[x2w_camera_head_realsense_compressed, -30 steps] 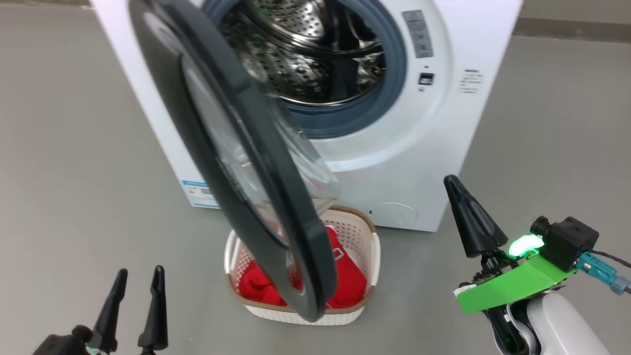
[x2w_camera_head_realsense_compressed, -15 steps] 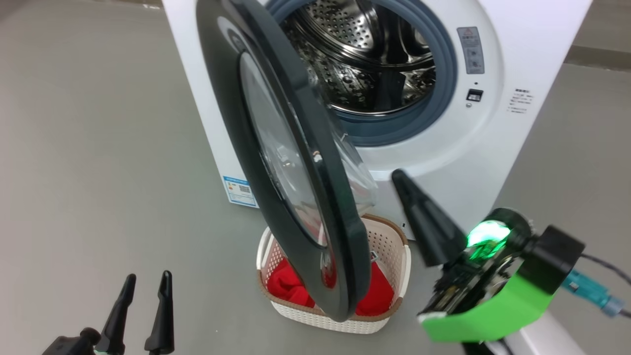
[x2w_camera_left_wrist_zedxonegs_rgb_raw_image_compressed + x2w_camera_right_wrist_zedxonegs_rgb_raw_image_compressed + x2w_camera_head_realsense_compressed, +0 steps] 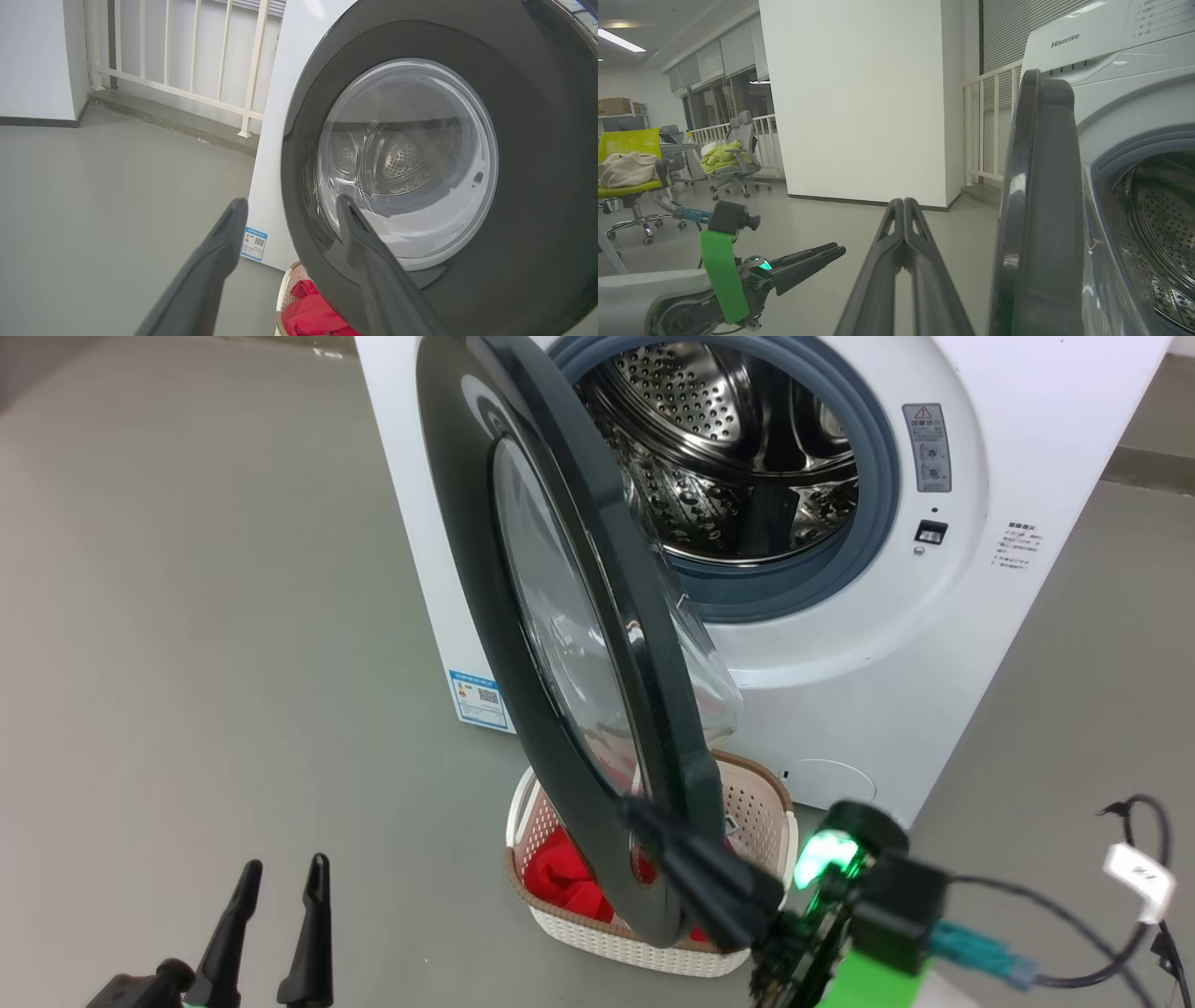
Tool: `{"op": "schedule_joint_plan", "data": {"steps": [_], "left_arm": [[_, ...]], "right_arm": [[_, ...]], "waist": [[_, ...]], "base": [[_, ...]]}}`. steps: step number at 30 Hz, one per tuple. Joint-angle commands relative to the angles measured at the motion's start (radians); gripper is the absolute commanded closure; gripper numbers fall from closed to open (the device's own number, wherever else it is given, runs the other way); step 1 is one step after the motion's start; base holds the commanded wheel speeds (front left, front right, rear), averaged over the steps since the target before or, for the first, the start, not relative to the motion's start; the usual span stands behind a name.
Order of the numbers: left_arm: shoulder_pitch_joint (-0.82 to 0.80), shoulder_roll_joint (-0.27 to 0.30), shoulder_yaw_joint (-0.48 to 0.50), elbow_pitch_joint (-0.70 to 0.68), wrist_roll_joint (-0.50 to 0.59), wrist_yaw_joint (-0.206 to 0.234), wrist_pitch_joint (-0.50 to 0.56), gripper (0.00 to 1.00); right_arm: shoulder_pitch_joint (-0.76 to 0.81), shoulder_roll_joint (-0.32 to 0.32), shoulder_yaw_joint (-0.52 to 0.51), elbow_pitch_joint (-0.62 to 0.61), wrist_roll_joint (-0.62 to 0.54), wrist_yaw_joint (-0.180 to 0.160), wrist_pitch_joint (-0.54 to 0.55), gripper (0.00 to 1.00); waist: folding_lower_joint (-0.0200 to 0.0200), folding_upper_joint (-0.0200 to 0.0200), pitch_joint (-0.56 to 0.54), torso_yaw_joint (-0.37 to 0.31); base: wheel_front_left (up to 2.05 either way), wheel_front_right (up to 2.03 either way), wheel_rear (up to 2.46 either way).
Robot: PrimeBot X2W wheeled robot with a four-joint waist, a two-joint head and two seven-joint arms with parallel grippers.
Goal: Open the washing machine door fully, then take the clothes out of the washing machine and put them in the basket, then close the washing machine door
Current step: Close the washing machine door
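My right gripper had its fingers pressed together, holding nothing, with the tip at the lower free edge of the door; I couldn't tell if they touched. Left gripper stood wide, holding nothing, low on my left, well apart from it. One washing machine, one door swung partly out, one basket on the floor under the door. Basket held red clothes; couldn't tell how many pieces.

door half open, clothes (red) in basket

Office: swivel chairs, ceiling lights
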Motion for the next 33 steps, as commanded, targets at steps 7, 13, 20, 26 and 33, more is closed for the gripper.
{"op": "schedule_joint_plan", "data": {"steps": [7, 13, 20, 26, 33], "left_arm": [[-0.015, 0.016, 0.040, -0.018, -0.007, -0.003, -0.012, 0.00], [-0.015, 0.015, 0.040, -0.022, -0.005, -0.003, -0.012, 0.00], [-0.018, 0.015, 0.036, -0.020, -0.005, -0.003, -0.012, 0.00], [-0.019, 0.020, 0.032, -0.018, -0.005, -0.003, -0.012, 0.00], [-0.021, 0.031, 0.031, -0.019, -0.006, -0.003, -0.012, 0.00]], "right_arm": [[-0.003, -0.008, 0.096, 0.125, -0.037, 0.002, -0.005, 1.00], [-0.010, 0.007, 0.099, 0.228, -0.009, 0.002, -0.005, 1.00], [-0.032, 0.022, 0.110, 0.298, 0.009, 0.002, -0.005, 1.00], [-0.048, 0.025, 0.099, 0.346, 0.020, 0.002, -0.005, 1.00], [-0.047, 0.017, 0.014, 0.368, 0.012, 0.002, -0.005, 1.00]], "waist": [[0.0000, 0.0000, -0.009, 0.000], [0.0000, 0.0000, -0.007, 0.002], [0.0000, 0.0000, 0.001, 0.010], [0.0000, 0.0000, 0.000, 0.015], [0.0000, 0.0000, 0.004, 0.009]], "base": [[0.00, 0.00, 0.00], [0.00, 0.00, 0.00], [0.00, 0.00, 0.00], [0.00, 0.00, 0.00], [0.00, 0.00, 0.00]]}}
